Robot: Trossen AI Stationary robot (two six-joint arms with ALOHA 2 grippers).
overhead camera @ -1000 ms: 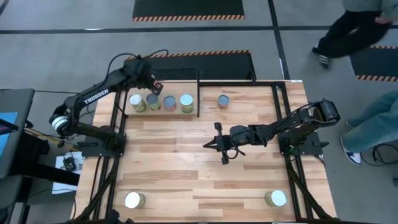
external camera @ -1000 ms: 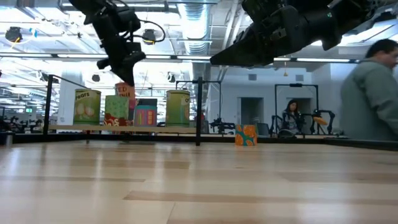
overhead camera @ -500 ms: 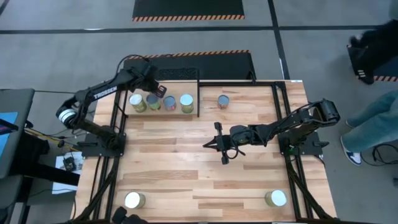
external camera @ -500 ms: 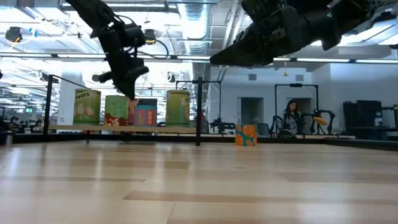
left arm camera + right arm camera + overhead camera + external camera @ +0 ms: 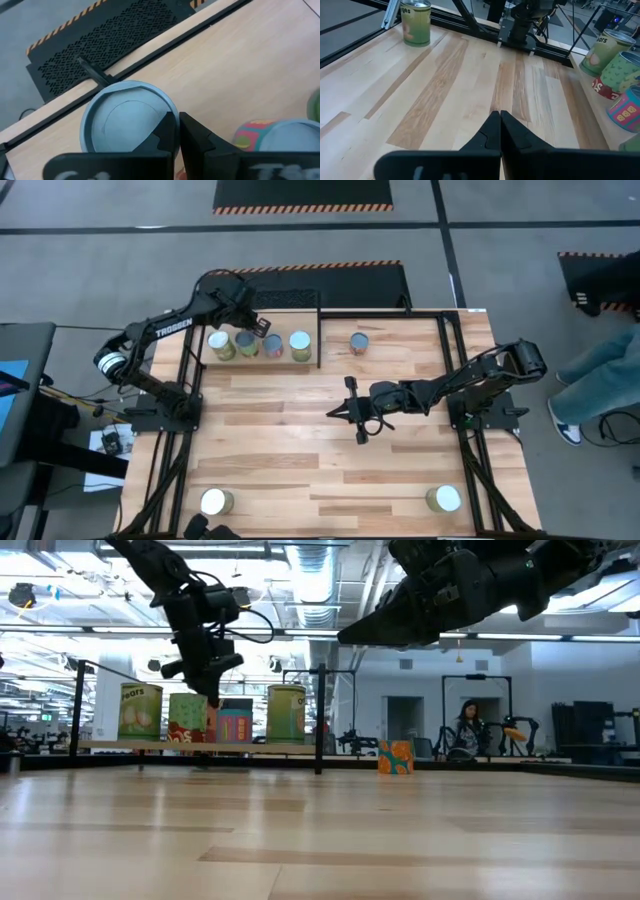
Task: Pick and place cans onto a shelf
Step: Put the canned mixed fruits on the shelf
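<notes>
The shelf [image 5: 320, 330] is at the table's far left. A row of several cans [image 5: 272, 346] stands on it, also in the low view [image 5: 286, 712]. My left gripper [image 5: 262, 328] is shut just over this row, low above it in the low view [image 5: 207, 680]. Its wrist view shows a silver-topped can [image 5: 125, 120] by the shelf's far rail, right at the shut fingertips [image 5: 177, 132]. The arm hides that can in the high view. One can [image 5: 359, 343] stands on the table right of the shelf. My right gripper [image 5: 345, 412] is shut and empty above mid-table. My left gripper points down, its shut fingertips [image 5: 170, 125] at the edge of the can's silver top [image 5: 150, 107]. I cannot tell whether they touch it. The can stands upright on the shelf.
Two more cans stand at the table's near edge, one left [image 5: 215, 502] and one right [image 5: 443, 499]. Black rails and a post [image 5: 319, 720] edge the shelf. A black perforated panel [image 5: 330, 285] lies beyond the far edge. A person's legs [image 5: 600, 370] show at the right.
My left gripper has gone down toward the row of cans on the shelf and a little toward the table's right edge. A red-orange can that showed under it above the row a second ago no longer shows there. My right arm has kept still.
</notes>
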